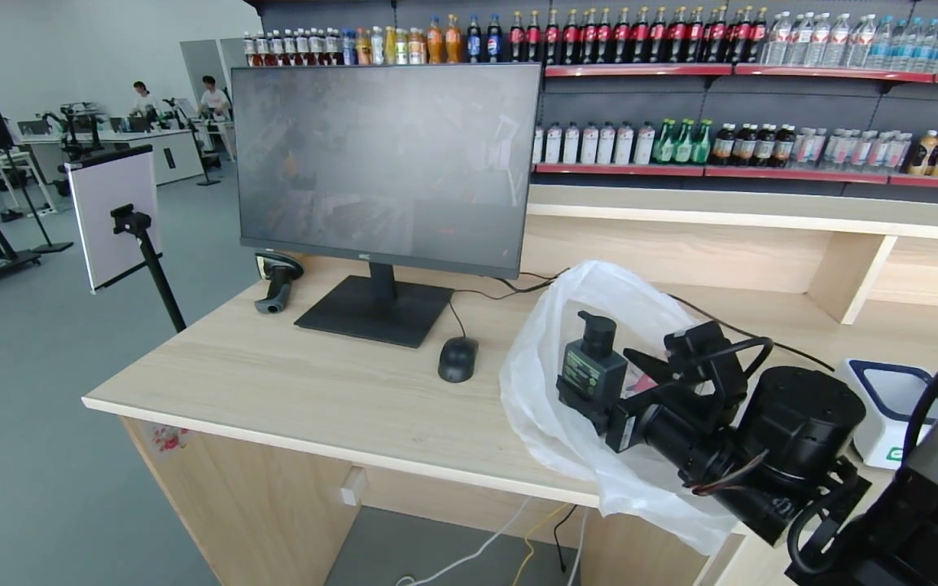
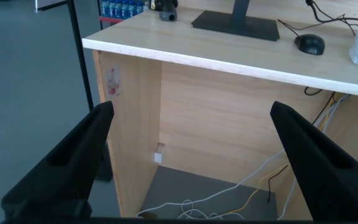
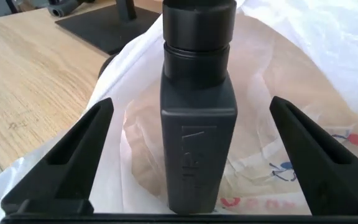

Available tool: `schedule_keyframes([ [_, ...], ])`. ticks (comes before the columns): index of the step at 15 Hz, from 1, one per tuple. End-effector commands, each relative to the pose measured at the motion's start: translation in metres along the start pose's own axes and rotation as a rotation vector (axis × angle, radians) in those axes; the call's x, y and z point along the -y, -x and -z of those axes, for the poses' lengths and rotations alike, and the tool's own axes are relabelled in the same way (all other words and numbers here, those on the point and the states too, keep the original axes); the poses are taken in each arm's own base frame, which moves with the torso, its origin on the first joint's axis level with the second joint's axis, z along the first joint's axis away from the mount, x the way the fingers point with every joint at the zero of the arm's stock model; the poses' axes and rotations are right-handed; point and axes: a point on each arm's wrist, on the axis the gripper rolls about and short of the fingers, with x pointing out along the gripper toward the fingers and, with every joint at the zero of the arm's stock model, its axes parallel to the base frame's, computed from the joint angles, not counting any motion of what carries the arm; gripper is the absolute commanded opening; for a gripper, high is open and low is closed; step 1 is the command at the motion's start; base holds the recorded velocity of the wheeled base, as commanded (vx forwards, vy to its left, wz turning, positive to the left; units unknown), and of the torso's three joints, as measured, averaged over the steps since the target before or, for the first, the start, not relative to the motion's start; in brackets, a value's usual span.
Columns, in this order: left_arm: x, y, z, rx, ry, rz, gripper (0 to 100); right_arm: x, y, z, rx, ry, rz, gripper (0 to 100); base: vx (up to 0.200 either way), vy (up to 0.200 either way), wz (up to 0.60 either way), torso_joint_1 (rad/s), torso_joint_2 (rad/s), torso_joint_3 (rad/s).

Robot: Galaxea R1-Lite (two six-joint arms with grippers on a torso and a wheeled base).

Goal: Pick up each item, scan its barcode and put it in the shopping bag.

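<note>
Bottle (image 3: 199,143) sits between the right gripper's (image 3: 191,109) wide-open jaws, touching neither, in the shopping bag (image 3: 291,74).

Nothing legible anywhere. Noted on the dark bottle (image 1: 591,370): a grey-green label with fine print, too small to read. On its face in the right wrist view, raised marks, possibly a logo. Inside the shopping bag (image 3: 328,74), red and blue print, cut off and unreadable. On the lower bezel of the monitor (image 1: 379,163), a small light mark, not readable. On the front panel of the desk (image 1: 273,382), a sticker (image 1: 164,439) with a red pattern, no words made out. On the white scanner stand (image 1: 884,391), a green mark, partly hidden. Shelf bottles (image 1: 681,37) labelled, print far too small.
</note>
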Motion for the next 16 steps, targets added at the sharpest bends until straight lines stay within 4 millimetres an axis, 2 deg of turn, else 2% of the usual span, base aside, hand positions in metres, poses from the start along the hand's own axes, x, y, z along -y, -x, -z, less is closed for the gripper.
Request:
schedule_keyframes([
  [1, 0.0, 0.0, 0.0, 0.0, 0.0, 0.0, 100, 0.001, 0.011, -0.012, 0.033, -0.002, 0.0, 100, 0.0, 0.0, 0.0, 0.0, 0.0, 0.0],
  [8, 0.0, 0.0, 0.0, 0.0, 0.0, 0.0, 100, 0.004, 0.048, -0.027, 0.051, -0.011, 0.001, 100, 0.0, 0.0, 0.0, 0.0, 0.0, 0.0],
  [10, 0.0, 0.0, 0.0, 0.0, 0.002, 0.0, 100, 0.004, 0.059, -0.03, 0.054, -0.019, 0.001, 100, -0.2, 0.0, 0.0, 0.005, 0.0, 0.002],
  [12, 0.0, 0.0, 0.0, 0.0, 0.003, 0.0, 100, 0.005, 0.067, -0.028, 0.04, -0.025, 0.001, 100, -0.2, 0.0, 0.0, 0.005, 0.0, -0.005],
  [16, 0.0, 0.0, 0.0, 0.0, 0.003, 0.0, 100, 0.009, 0.071, -0.027, 0.035, -0.048, 0.016, 100, 0.0, 0.0, 0.0, 0.0, 0.0, 0.0],
])
